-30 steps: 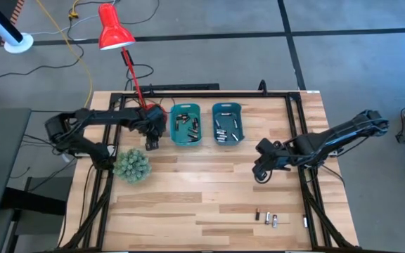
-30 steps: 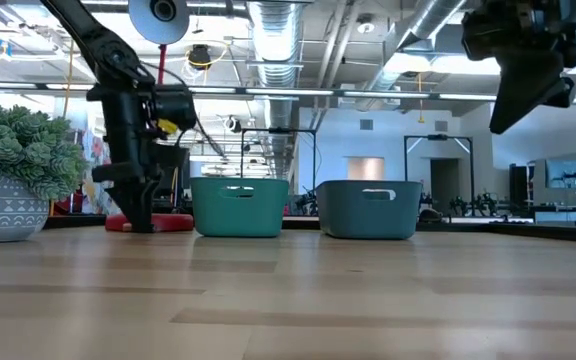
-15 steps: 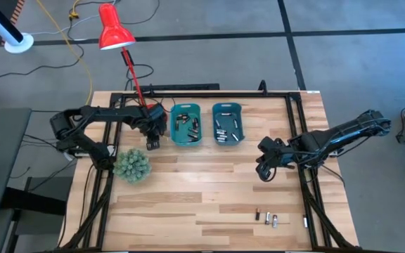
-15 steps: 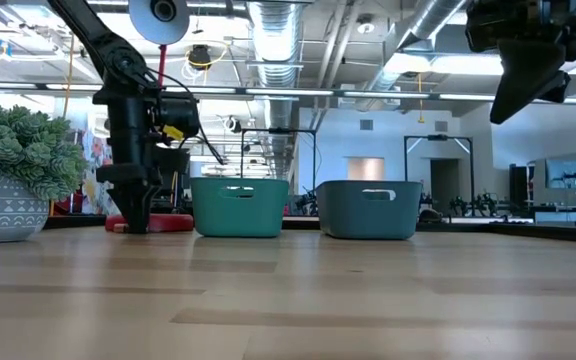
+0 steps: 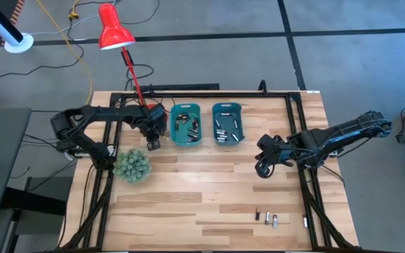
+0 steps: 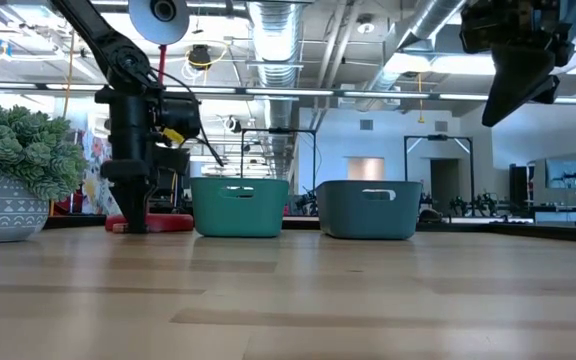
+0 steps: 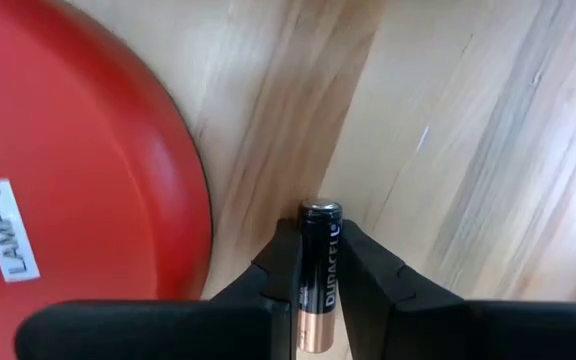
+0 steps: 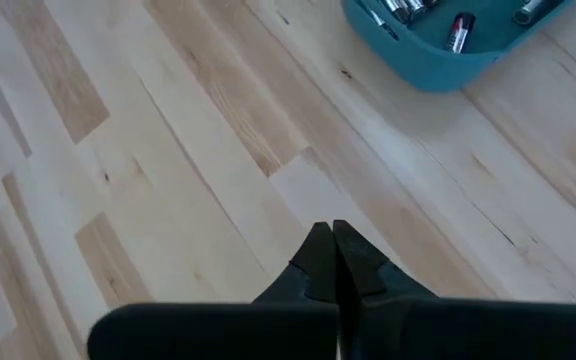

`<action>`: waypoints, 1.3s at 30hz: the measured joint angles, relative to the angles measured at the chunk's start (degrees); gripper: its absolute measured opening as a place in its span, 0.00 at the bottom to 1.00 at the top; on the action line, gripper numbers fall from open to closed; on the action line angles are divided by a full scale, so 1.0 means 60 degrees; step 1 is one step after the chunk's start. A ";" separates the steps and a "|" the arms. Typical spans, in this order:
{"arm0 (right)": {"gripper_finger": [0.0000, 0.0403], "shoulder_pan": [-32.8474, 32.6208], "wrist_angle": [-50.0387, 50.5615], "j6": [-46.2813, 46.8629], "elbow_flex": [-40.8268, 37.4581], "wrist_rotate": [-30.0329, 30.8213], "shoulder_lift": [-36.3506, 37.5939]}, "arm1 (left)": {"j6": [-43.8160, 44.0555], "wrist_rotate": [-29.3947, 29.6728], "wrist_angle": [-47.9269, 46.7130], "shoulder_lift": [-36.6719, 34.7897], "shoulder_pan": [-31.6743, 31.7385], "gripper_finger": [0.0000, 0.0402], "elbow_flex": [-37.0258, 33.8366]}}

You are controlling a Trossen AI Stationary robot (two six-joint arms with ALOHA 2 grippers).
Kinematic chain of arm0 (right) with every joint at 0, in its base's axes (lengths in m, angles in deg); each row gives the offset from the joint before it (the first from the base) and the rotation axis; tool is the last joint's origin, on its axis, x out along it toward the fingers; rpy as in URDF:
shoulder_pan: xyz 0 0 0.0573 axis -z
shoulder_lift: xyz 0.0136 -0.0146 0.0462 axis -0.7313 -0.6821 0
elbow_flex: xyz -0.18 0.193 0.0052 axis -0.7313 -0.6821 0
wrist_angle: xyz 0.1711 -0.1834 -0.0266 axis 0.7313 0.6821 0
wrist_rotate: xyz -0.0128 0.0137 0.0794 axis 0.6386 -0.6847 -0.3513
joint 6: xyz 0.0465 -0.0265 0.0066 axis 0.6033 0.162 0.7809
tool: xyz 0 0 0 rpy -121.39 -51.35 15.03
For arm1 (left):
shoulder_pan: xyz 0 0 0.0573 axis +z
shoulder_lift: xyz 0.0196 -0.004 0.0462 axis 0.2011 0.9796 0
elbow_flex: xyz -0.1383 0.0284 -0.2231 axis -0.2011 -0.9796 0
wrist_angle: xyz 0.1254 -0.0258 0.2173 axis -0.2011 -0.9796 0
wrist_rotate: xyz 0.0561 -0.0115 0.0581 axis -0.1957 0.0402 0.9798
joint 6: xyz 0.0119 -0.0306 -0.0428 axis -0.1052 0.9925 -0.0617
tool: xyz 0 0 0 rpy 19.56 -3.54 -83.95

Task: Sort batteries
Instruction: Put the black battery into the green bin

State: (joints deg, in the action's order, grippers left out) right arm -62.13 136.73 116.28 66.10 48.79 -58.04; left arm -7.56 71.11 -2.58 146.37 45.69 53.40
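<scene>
Red lamp (image 5: 114, 31), potted plant (image 5: 131, 165)

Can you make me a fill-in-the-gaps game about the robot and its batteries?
1. The left claw is pinching a black and copper ______.
2. Next to that claw on the table sits the round base of a lamp whose colour is ______.
3. The two bins holding sorted batteries number ______.
4. The right claw hangs over bare wood with its fingers ______.

Missing words: battery; red; two; shut
</scene>
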 joint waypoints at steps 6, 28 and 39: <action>0.01 -0.0004 0.0004 -0.0032 0.0004 0.0000 0.0000 | 0.0741 0.0164 -0.1440 -0.0284 0.0001 0.09 0.0627; 0.01 0.0557 0.0004 -0.0782 0.0007 -0.0007 -0.0004 | 0.1110 0.0553 -0.2511 -0.0291 -0.0770 0.09 0.6328; 0.01 0.0223 -0.0004 -0.0411 0.0007 -0.0007 -0.0004 | 0.1248 -0.0384 -0.1844 0.3025 -0.0954 0.09 0.7292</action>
State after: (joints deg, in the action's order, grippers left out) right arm -60.79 136.71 113.81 66.14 48.75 -58.06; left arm -0.07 68.80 -13.65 164.52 39.96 97.15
